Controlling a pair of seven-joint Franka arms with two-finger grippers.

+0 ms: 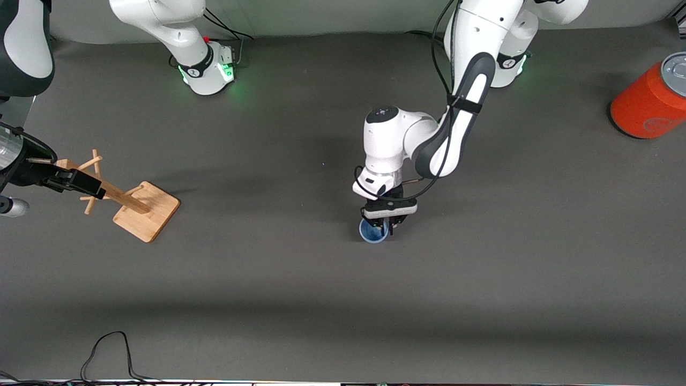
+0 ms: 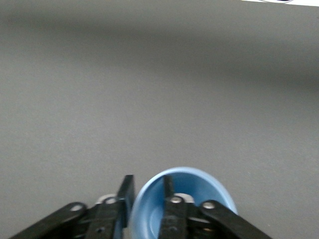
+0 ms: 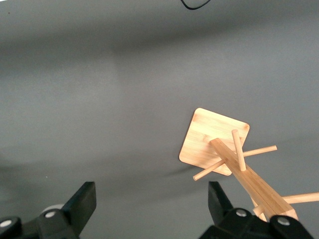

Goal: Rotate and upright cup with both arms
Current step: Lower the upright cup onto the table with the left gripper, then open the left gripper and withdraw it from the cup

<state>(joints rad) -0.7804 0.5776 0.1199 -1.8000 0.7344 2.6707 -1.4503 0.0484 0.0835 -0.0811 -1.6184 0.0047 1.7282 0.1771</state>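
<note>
Starting at the right arm's end of the desk (image 1: 300,300), the right claw (image 3: 152,201) hangs spread wide over the wooden peg stand (image 1: 140,209) and holds nothing; that arm waits. Toward the middle of the desk, well away from every edge, the left claw (image 1: 381,225) has let go of the blue cup's rim, one finger inside the mouth and one outside the wall, as the left wrist view shows. The mouth faces up, so the cup looks upright already; my guess is that rotating is done and only pulling clear remains. At the corner by the left arm's base lies an orange can (image 1: 651,99), cut off by the edge of the view. The cup's base is hidden beneath claw and rim, so whether it rests on the desk I cannot tell.
</note>
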